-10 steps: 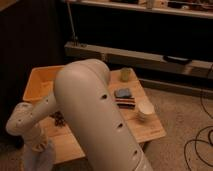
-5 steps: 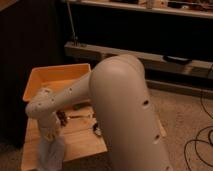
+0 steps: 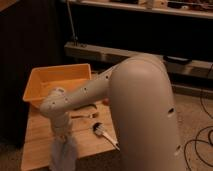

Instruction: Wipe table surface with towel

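One soft, pale grey-blue cloth towel [image 3: 64,156] hangs pinched in the shut two-finger gripper [image 3: 61,140] over the near-left light wooden table surface [image 3: 36,134]. It is judged light and limp, best gripped at a bunched top.

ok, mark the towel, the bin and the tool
towel [image 3: 64,156], camera view, middle of hanging cloth.
bin [image 3: 57,80], camera view, bare inner floor.
tool [image 3: 61,136], camera view, tip, over the table surface [image 3: 37,135] near left, shut on towel.
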### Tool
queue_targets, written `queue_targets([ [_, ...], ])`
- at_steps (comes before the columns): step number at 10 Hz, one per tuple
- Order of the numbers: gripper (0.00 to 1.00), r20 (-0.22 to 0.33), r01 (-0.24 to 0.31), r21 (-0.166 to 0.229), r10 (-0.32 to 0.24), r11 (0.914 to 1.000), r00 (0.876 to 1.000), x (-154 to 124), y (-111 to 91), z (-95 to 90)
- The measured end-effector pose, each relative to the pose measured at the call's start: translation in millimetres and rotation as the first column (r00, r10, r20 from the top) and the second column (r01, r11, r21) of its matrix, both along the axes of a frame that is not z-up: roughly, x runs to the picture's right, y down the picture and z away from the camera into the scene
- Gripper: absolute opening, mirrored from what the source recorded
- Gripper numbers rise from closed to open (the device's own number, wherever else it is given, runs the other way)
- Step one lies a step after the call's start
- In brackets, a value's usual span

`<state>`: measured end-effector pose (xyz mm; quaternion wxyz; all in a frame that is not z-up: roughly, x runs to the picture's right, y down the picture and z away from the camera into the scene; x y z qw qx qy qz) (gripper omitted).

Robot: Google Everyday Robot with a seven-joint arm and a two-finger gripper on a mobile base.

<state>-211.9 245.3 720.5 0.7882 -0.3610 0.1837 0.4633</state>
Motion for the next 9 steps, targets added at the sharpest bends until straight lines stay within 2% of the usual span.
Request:
queue_targets([
  [3, 0.0, 0.082, 0.069, -0.003, -0.068, 0.9976, 0.994, -42, 19, -27.0],
  [5, 0.0, 0.15, 0.119, 0.0, -0.118, 0.9929, 0.982, -81, 20, -34.6],
  [7, 0.0, 0.194, 0.149, -0.002, -0.146, 0.9888, 0.97, -116, 19, -31.0],
  [9, 0.0, 0.209, 0.144, -0.015, -0.138, 0.9894, 0.968, -138, 12, -14.7],
])
